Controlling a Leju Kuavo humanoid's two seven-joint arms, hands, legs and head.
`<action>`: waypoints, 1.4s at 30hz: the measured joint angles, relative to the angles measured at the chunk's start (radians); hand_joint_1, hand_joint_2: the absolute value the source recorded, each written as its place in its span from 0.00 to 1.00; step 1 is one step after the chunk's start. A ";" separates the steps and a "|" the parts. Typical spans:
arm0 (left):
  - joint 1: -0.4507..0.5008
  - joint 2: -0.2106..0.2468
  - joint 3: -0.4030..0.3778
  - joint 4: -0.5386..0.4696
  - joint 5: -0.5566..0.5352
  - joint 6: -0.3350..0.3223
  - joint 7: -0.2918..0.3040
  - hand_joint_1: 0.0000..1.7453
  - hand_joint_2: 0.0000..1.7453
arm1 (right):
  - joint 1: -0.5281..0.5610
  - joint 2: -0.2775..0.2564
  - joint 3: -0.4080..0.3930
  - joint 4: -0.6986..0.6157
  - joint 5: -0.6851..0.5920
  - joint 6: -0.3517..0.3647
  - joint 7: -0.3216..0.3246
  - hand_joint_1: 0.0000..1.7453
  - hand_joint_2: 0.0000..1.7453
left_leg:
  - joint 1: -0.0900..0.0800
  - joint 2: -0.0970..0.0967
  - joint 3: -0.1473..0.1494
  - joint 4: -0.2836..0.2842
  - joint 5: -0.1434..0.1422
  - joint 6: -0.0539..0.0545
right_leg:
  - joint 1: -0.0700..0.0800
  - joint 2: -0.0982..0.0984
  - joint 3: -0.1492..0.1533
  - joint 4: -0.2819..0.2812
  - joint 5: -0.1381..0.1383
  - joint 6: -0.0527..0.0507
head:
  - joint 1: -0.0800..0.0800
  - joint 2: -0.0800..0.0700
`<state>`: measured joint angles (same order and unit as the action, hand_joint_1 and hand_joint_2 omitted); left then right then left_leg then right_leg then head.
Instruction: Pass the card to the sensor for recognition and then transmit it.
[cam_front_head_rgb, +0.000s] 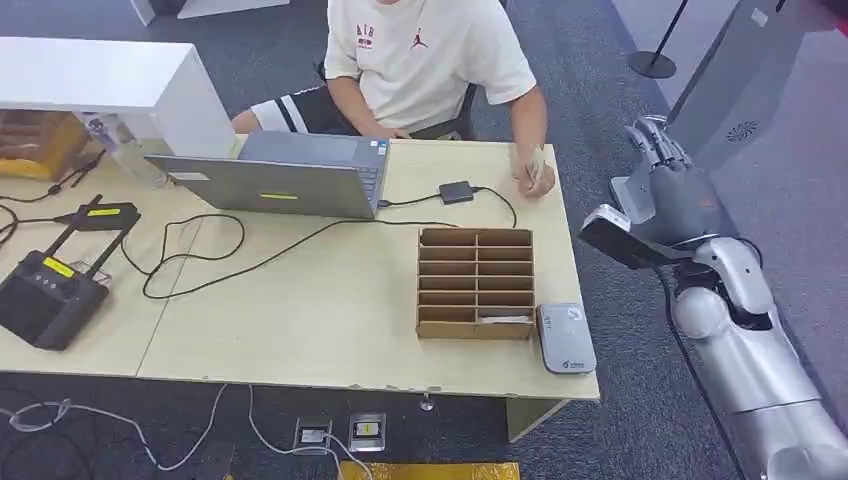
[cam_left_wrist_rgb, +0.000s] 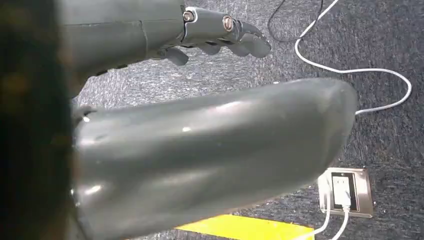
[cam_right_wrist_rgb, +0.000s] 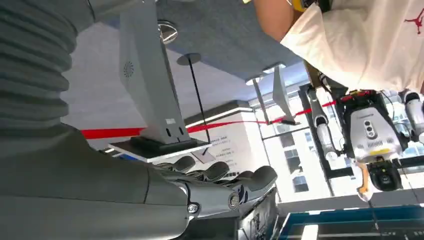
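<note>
A grey card reader (cam_front_head_rgb: 566, 338) lies at the table's front right corner, beside a cardboard slot box (cam_front_head_rgb: 476, 283). A pale card (cam_front_head_rgb: 503, 319) lies in the box's nearest row. My right hand (cam_front_head_rgb: 665, 185) is raised off the table's right edge, level with the person's hand (cam_front_head_rgb: 535, 170), which rests on the table's far right corner and seems to pinch something small and pale. The right hand's fingers (cam_right_wrist_rgb: 235, 182) are extended with nothing in them. My left hand (cam_left_wrist_rgb: 220, 30) hangs over the dark carpet, its fingers loosely apart and empty.
A person in a white shirt (cam_front_head_rgb: 420, 50) sits behind the table. A laptop (cam_front_head_rgb: 285, 175), a black adapter (cam_front_head_rgb: 456, 191) with cables and a black controller (cam_front_head_rgb: 45, 295) lie on the table. A floor socket (cam_left_wrist_rgb: 346, 192) with white cables sits below.
</note>
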<state>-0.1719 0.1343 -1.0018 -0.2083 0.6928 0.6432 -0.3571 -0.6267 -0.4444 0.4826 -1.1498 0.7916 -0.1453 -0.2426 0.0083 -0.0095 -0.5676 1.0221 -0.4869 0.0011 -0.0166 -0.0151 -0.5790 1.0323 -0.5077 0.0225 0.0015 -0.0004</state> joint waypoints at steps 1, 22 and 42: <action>0.000 0.000 0.000 0.000 0.000 0.000 0.000 0.00 0.00 | -0.001 0.002 0.001 0.004 0.000 0.000 0.000 0.00 1.00 | 0.000 0.000 0.000 0.000 0.000 0.000 | 0.000 0.000 0.000 0.000 0.000 0.000 | 0.000 0.000; 0.000 0.000 -0.003 0.000 0.000 0.001 0.000 0.00 0.00 | -0.004 0.032 0.017 0.050 -0.002 -0.003 0.000 0.00 1.00 | 0.000 0.000 0.000 0.000 0.000 0.000 | 0.000 0.000 0.000 0.000 0.000 0.000 | 0.000 0.000; 0.002 0.000 -0.004 0.000 0.000 0.001 -0.003 0.00 0.00 | -0.009 0.035 0.024 0.059 -0.004 -0.005 0.009 0.00 1.00 | 0.000 0.000 0.000 0.000 0.000 0.000 | 0.000 0.000 0.000 0.000 0.000 0.000 | 0.000 0.000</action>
<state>-0.1698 0.1339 -1.0060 -0.2083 0.6931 0.6443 -0.3597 -0.6355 -0.4097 0.5066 -1.0910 0.7878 -0.1499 -0.2339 0.0083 -0.0095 -0.5674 1.0221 -0.4869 0.0011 -0.0166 -0.0150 -0.5792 1.0322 -0.5077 0.0225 0.0015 -0.0004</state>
